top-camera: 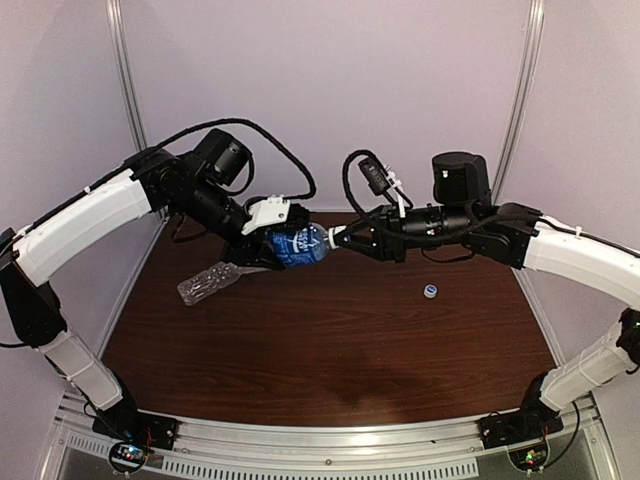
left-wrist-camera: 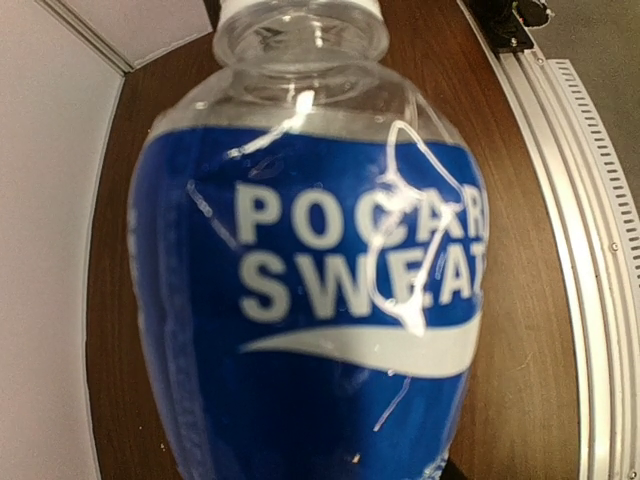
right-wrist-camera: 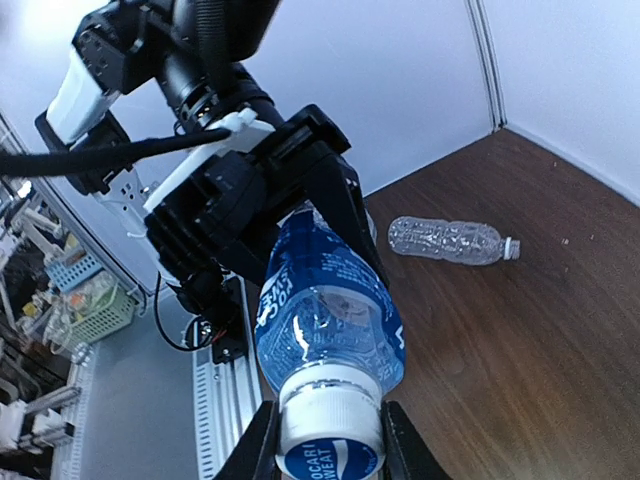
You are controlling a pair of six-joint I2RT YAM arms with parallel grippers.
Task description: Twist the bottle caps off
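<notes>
- Filling nearly the whole left wrist view, a small clear crinkled plastic bottle with a blue label, the blue-labelled bottle (left-wrist-camera: 310,300), hides the fingers of the left gripper (top-camera: 280,248) there.
- Its round white screw cap (right-wrist-camera: 330,420) is cut off by the top edge of that view.
- In the other two views the left gripper is seen clamped around the bottle's lower body. The bottle is held in the air above the table, roughly level, with its cap end turned to the right gripper (right-wrist-camera: 330,445).
- The right gripper is closed tight on the white screw cap, one finger pressed to each side. Only the inner edges of the fingers are shown, cropped by the bottom of the right wrist view.
- A second clear crinkled plastic bottle, the unlabelled bottle (top-camera: 210,285), is laid on its side on the table, apart from both grippers. A white band is seen at its neck, but whether a cap sits there cannot be made out.
- A tiny round bluish-white loose cap (top-camera: 429,291) is found alone on the table under the right arm, well apart from both bottles.
- The table (top-camera: 330,350) is dark brown wood grain, edged at the near side by a ribbed silver aluminium rail (top-camera: 330,440).
- Plain pale walls (top-camera: 330,90) enclose the table.
- Blurred baskets (right-wrist-camera: 85,300) are seen beyond the table edge, with their contents not legible.
</notes>
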